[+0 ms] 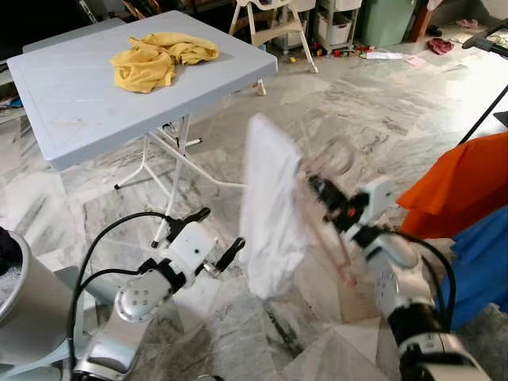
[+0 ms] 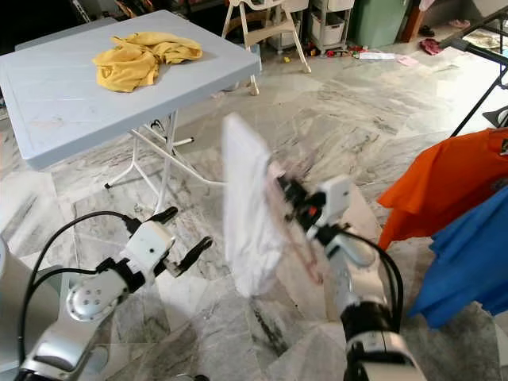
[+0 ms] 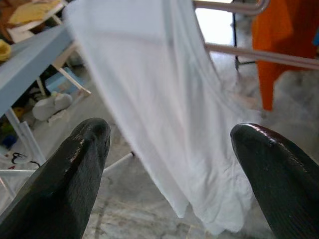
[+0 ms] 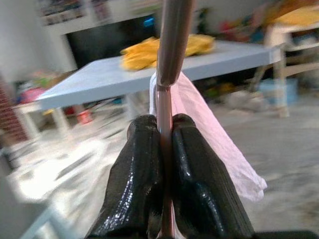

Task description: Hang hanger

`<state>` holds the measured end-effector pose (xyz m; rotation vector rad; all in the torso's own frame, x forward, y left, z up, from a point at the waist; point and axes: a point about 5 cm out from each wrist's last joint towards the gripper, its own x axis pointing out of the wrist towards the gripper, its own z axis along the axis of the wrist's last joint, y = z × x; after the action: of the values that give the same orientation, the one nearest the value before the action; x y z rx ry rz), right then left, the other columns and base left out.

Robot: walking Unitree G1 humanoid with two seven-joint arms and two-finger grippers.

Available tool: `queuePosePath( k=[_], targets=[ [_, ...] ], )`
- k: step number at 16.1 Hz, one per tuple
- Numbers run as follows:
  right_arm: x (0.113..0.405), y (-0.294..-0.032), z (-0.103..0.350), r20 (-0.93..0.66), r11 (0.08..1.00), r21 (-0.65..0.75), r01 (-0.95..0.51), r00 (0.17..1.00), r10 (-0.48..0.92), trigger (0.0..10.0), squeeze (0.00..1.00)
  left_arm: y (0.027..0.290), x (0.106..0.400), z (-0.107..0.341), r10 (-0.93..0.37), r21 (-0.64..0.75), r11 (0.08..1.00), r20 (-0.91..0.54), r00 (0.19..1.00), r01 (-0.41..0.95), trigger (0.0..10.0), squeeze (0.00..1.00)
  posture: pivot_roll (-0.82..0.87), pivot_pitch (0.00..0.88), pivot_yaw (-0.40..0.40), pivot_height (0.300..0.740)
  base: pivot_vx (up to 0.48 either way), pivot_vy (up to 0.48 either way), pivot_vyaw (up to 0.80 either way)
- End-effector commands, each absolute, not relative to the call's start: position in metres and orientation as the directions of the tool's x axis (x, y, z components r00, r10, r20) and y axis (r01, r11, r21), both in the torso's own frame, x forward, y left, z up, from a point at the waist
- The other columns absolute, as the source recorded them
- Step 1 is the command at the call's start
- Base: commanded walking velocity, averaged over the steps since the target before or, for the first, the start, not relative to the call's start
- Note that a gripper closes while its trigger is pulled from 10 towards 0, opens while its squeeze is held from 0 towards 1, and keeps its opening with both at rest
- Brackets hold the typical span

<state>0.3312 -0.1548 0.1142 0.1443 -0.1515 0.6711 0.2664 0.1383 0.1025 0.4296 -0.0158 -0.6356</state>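
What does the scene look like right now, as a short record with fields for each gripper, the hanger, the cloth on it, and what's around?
right gripper: shut on the hanger, raised in front of the robot
hanger: pinkish, blurred in the head views
white cloth: draped on the hanger, hanging down between the two arms
left gripper: open, held low beside the white cloth, not touching it
table: grey folding table ahead on the left
yellow cloth: crumpled on the table
orange shirt: hanging at the right
blue shirt: hanging below it

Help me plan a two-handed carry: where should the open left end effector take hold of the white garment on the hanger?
Grip the white garment at its loose lower hem, coming from the left end effector's side. That edge hangs free, facing the open fingers.
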Motion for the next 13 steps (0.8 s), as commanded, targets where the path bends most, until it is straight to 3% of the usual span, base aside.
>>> queuePosePath(
  k=[1, 6, 10, 13],
  targets=[
    [0.332, -0.15, 0.127, 0.227, 0.729, 0.055, -0.682, 0.72, 0.656, 10.0, 0.0, 0.139, 0.264, 0.108, -0.601, 0.435, 0.683, -0.12, 0.79, 0.586, 10.0, 1.0, -0.02, 0.062, 0.063, 0.74, 0.0, 0.0, 0.0],
    [0.312, -0.144, 0.118, 0.192, 0.572, 0.083, -0.816, 0.576, 0.794, 10.0, 0.0, 0.158, 0.27, 0.136, -0.671, 0.597, 0.504, -0.186, 0.718, 0.625, 10.0, 1.0, -0.01, 0.057, 0.066, 0.74, 0.0, 0.0, 0.0],
    [0.303, -0.151, 0.111, 0.134, 0.532, 0.085, -0.843, 0.538, 0.832, 10.0, 0.0, 0.178, 0.278, 0.151, -0.661, 0.624, 0.466, -0.226, 0.716, 0.627, 10.0, 1.0, -0.01, 0.06, 0.072, 0.74, 0.0, 0.0, 0.0],
    [0.298, -0.156, 0.106, 0.087, 0.513, 0.08, -0.855, 0.518, 0.851, 10.0, 0.0, 0.179, 0.275, 0.152, -0.687, 0.62, 0.42, -0.259, 0.679, 0.662, 10.0, 1.0, -0.01, 0.064, 0.075, 0.74, 0.0, 0.0, 0.0]
  ],
)
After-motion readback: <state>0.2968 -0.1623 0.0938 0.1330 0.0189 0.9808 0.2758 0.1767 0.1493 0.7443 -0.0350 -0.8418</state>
